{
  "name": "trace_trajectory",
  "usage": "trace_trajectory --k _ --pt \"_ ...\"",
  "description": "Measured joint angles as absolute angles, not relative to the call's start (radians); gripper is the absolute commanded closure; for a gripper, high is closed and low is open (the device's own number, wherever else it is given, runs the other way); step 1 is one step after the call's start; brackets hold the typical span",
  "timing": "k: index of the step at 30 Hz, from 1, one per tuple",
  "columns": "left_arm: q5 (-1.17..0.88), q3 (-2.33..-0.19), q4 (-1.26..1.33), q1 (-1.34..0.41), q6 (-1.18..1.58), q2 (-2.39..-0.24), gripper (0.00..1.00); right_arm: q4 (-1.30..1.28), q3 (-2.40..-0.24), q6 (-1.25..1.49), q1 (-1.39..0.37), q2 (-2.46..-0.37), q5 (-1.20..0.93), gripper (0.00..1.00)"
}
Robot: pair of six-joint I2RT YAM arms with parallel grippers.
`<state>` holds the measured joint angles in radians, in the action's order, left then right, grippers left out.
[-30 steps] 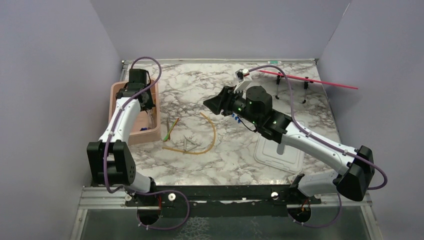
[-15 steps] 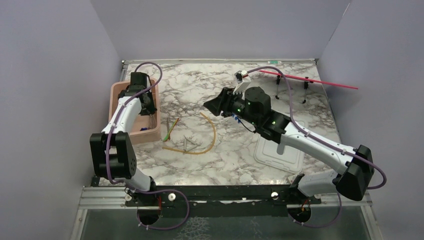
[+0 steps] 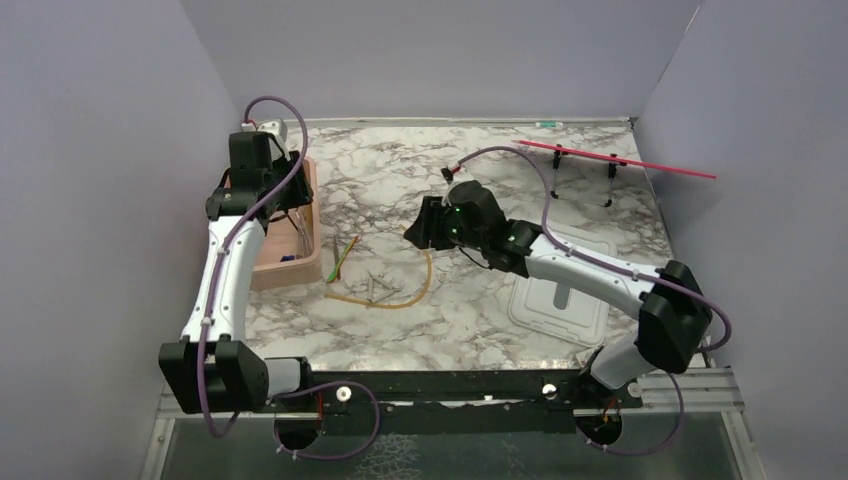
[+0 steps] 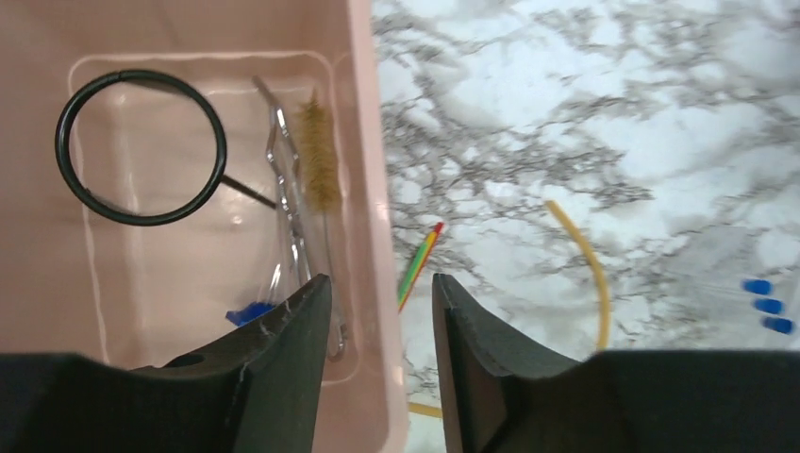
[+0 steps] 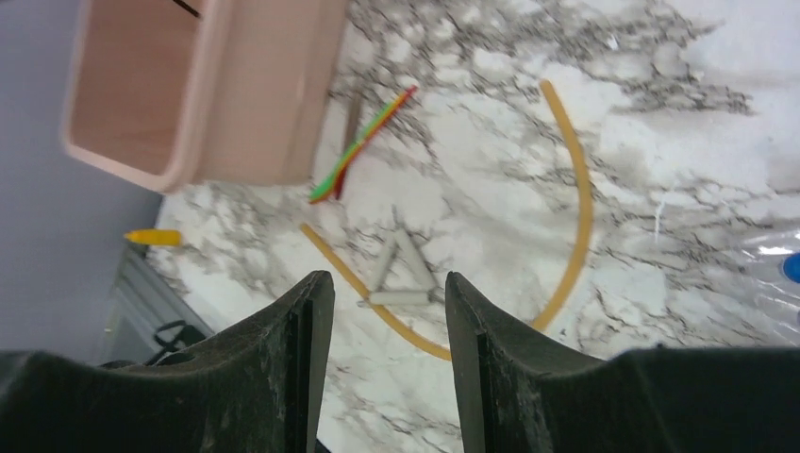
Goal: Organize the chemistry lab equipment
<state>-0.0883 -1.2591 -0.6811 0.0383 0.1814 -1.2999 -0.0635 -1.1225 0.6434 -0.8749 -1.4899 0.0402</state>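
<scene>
Inside the pink tub [image 4: 373, 142] lie a black wire ring [image 4: 141, 146], metal tongs [image 4: 288, 208], a brown brush [image 4: 319, 160] and a blue-capped piece [image 4: 250, 311]. My left gripper [image 4: 377, 283] is open and empty above the tub's right wall [image 3: 290, 212]. On the marble, the amber tubing [image 5: 577, 208] curves round a small grey triangle [image 5: 401, 274], with coloured sticks [image 5: 363, 142] lying beside them. Over the triangle and the tubing, my right gripper [image 5: 387, 283] hangs open and empty [image 3: 415, 228]. Blue caps [image 4: 764, 304] show at the far right of the left wrist view.
A white lid [image 3: 560, 295] lies at the front right, partly under the right arm. At the back right a red rod on black stands [image 3: 620, 160] runs toward the wall. The pink tub [image 3: 300, 265] sits against the left wall.
My left gripper has opened and drawn up and back out of the tub. The right arm has moved lower, toward the tubing.
</scene>
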Motion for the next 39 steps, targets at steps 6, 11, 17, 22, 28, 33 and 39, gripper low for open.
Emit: trace_trajectory --k 6,11,17,22,28,33,39 --pt "-0.25 -1.264 -0.648 0.038 0.177 -1.172 0.41 -0.213 -1.21 0.617 -0.875 -1.671 0.041 0.46" --pt "-0.356 -1.23 -0.601 0.037 0.179 -1.09 0.39 -0.305 -1.321 0.534 -0.882 -1.826 -0.028 0.4" --pt "-0.368 -1.181 -0.567 0.037 0.2 -1.031 0.38 -0.398 -1.467 0.423 -0.944 -1.986 -0.06 0.44" --pt "-0.338 -1.175 -0.566 0.037 0.209 -1.018 0.37 -0.45 -1.5 0.339 -0.972 -2.037 -0.105 0.44" --pt "-0.32 -1.174 -0.566 0.03 0.216 -1.014 0.37 -0.497 -1.57 0.26 -0.976 -2.107 -0.118 0.45" --pt "-0.312 -1.169 -0.566 0.029 0.218 -1.013 0.36 -0.511 -1.615 0.242 -0.98 -2.146 -0.111 0.49" --pt "-0.304 -1.169 -0.566 0.026 0.22 -1.013 0.36 -0.499 -1.64 0.233 -1.002 -2.168 -0.078 0.58"
